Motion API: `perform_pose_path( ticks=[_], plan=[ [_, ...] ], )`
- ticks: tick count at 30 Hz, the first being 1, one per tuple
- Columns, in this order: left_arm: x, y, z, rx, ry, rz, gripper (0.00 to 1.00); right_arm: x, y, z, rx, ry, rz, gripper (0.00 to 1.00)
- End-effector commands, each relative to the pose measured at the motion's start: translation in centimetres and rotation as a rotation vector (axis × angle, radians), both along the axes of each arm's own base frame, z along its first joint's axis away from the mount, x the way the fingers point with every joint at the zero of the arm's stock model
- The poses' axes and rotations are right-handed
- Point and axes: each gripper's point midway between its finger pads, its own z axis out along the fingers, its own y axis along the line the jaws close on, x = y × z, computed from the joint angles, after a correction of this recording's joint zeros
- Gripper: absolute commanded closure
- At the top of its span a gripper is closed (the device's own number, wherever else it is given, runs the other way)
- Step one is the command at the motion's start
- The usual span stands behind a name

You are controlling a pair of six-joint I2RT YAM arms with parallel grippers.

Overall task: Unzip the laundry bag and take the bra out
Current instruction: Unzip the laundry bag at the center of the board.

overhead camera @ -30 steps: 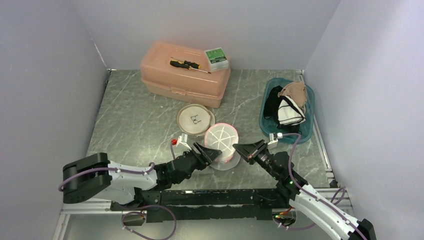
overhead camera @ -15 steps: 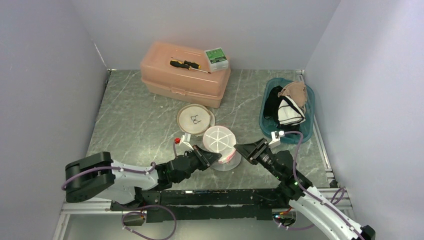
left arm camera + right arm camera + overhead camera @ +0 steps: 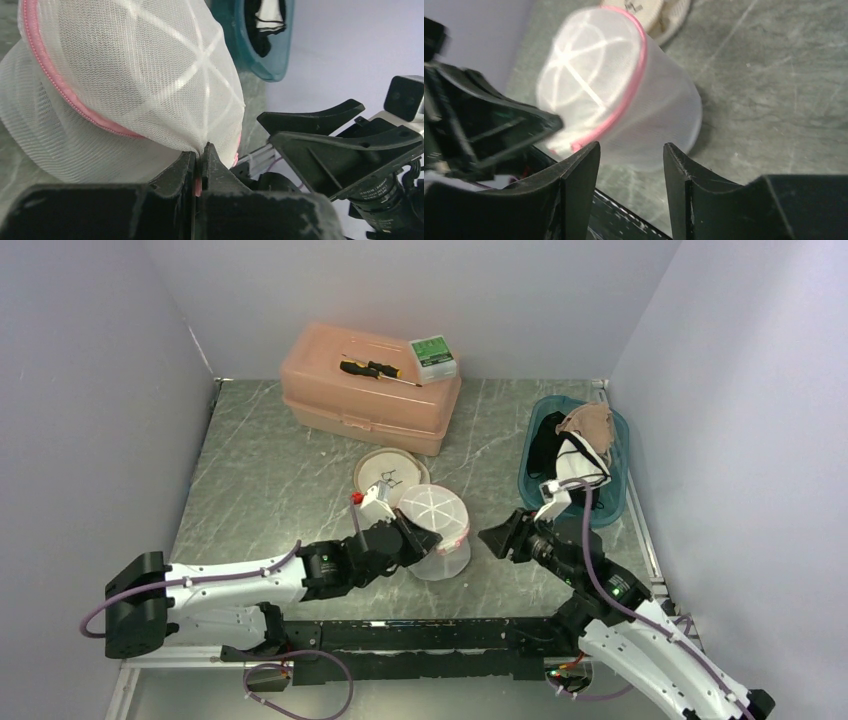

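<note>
The laundry bag (image 3: 437, 525) is a white mesh cylinder with a pink zipper around its top, standing near the table's front. My left gripper (image 3: 424, 540) is shut, pinching the mesh and pink zipper edge at the bag's near left side. The left wrist view shows the jaws (image 3: 201, 156) closed on the fabric at the bag's edge. My right gripper (image 3: 497, 538) stands open just right of the bag, apart from it. Its wrist view shows nothing between the fingers (image 3: 631, 146), with the bag (image 3: 624, 100) ahead. The bra seems to lie in the basket at the right.
A pink toolbox (image 3: 370, 390) at the back carries a screwdriver (image 3: 375, 370) and a small green box (image 3: 432, 355). A round beige disc (image 3: 390, 478) lies behind the bag. A teal basket (image 3: 620, 475) of clothes sits at the right wall.
My left gripper has shut on the bag's edge and moved up with it. My right gripper has opened, let go and drawn back to the right.
</note>
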Motion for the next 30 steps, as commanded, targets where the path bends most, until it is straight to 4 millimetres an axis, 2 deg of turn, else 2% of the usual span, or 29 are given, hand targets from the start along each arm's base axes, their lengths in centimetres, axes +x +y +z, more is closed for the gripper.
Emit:
perform_pose_path(
  ticks=[1, 3, 7, 11, 14, 15, 20, 25, 30],
  plan=[
    [0.6, 2.2, -1.0, 0.201, 0.031, 0.039, 0.97, -0.6, 0.4, -1.0, -0.120, -0.039, 0.099, 0.48],
    [0.7, 2.8, -1.2, 0.245, 0.060, 0.038, 0.97, -1.1, 1.5, -0.3, -0.088, -0.085, 0.167, 0.46],
    [1.0, 4.5, -1.7, 0.267, 0.114, 0.030, 0.97, -2.8, 5.0, 0.6, 0.057, -0.126, 0.352, 0.39],
    [1.0, 6.3, -2.1, 0.246, 0.143, 0.055, 0.97, -2.8, 6.2, 0.3, 0.119, -0.143, 0.389, 0.39],
    [1.2, 7.1, -1.6, 0.269, 0.151, 0.069, 0.97, -1.6, 6.4, -0.1, 0.051, -0.159, 0.340, 0.40],
    [1.2, 7.1, -1.5, 0.294, 0.152, 0.067, 0.97, -1.8, 6.8, -0.7, -0.002, -0.158, 0.340, 0.40],
    [1.7, 6.9, -0.5, 0.389, 0.156, 0.060, 0.97, -1.4, 9.1, -0.4, -0.177, -0.215, 0.261, 0.36],
    [1.9, 6.4, -0.2, 0.379, 0.163, 0.060, 0.97, -0.1, 10.6, 0.1, -0.158, -0.246, 0.189, 0.38],
    [1.7, 6.5, 0.1, 0.365, 0.160, 0.057, 0.97, 1.3, 10.6, 0.1, -0.160, -0.256, 0.093, 0.42]
  ],
)
